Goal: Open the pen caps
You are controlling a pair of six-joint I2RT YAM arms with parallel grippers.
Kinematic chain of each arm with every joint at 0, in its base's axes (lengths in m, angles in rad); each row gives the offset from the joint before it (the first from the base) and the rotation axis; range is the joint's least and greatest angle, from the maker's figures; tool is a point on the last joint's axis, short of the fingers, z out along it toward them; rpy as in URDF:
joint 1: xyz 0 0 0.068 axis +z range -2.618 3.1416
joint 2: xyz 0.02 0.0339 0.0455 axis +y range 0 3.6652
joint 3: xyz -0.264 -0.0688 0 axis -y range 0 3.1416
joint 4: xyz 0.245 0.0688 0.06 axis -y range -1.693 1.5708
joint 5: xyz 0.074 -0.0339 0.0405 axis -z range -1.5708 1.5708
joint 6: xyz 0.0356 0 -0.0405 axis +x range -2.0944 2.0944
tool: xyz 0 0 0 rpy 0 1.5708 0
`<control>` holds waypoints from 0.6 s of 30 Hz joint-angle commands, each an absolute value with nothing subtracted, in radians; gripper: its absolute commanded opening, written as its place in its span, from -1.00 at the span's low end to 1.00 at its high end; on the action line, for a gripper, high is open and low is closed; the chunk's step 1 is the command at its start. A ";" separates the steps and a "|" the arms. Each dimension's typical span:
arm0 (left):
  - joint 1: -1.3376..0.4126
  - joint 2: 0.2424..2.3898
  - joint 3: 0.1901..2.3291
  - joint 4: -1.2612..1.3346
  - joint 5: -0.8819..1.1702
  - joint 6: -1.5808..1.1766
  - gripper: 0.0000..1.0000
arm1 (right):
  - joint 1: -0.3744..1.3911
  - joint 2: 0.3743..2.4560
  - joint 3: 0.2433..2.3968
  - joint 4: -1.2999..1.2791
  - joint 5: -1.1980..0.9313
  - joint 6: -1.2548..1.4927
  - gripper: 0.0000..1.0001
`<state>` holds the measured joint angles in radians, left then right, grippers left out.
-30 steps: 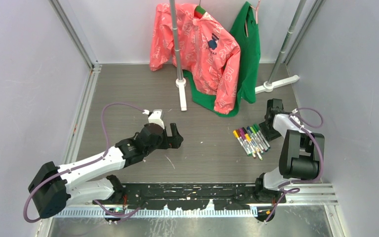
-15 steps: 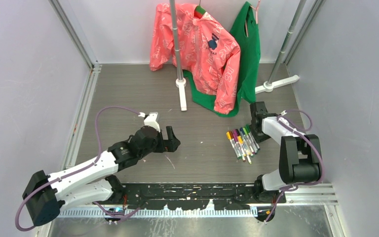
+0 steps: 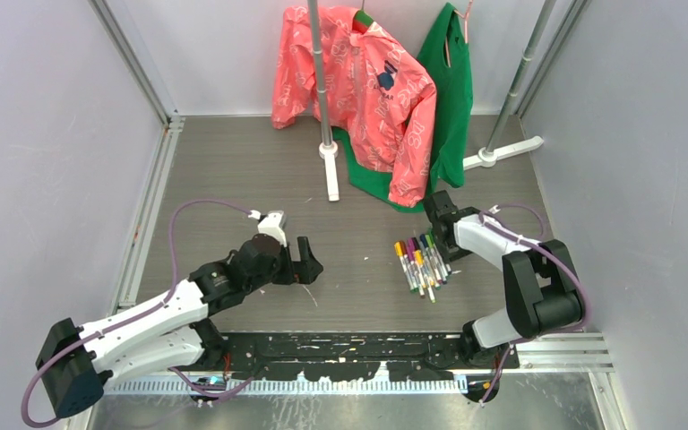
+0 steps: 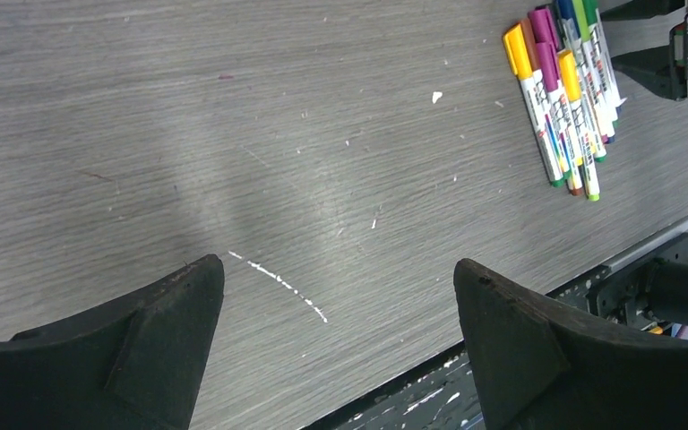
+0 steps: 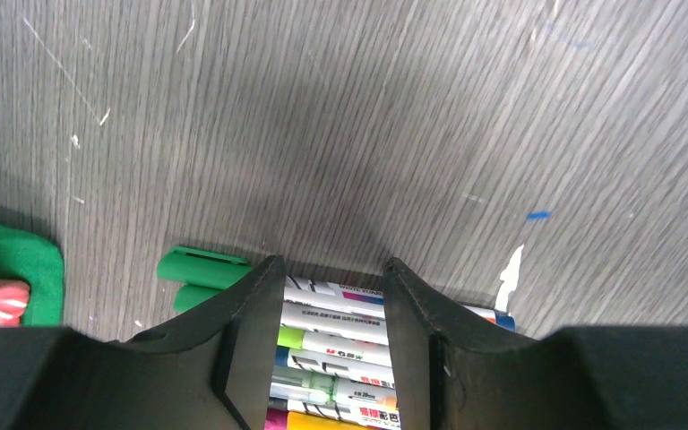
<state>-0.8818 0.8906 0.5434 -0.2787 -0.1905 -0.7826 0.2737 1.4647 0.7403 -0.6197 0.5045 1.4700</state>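
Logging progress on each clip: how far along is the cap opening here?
Done: nothing; the pen caps visible all sit on the pens, bunched on the table. In hand: the right gripper, jaws partly closed, is over the bunch's far end; the left gripper hangs open, apart. Left: every cap.

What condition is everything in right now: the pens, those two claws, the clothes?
pens: lying bunched side by side on the table.
pen caps: on the pens.
left gripper: open, empty, away from the pens.
right gripper: partly closed, fingers at the bunch.
pink jacket: hanging.
green garment: hanging beside it.
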 commanded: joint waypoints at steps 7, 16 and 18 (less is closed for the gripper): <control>-0.887 0.857 0.530 -0.325 -0.176 -0.803 0.96 | 0.420 1.562 0.728 -0.677 0.454 1.722 0.01; -0.887 0.805 0.525 -0.388 -0.194 -0.820 0.96 | 0.538 1.663 0.800 -0.708 0.466 1.824 0.01; -0.888 0.794 0.524 -0.402 -0.196 -0.823 0.96 | 0.558 1.683 0.807 -0.706 0.463 1.844 0.01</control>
<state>-0.8818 0.8265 0.5247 -0.3721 -0.1825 -0.8097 0.5110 1.5909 0.8406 -0.7074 0.6170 1.7294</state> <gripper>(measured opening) 0.981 0.502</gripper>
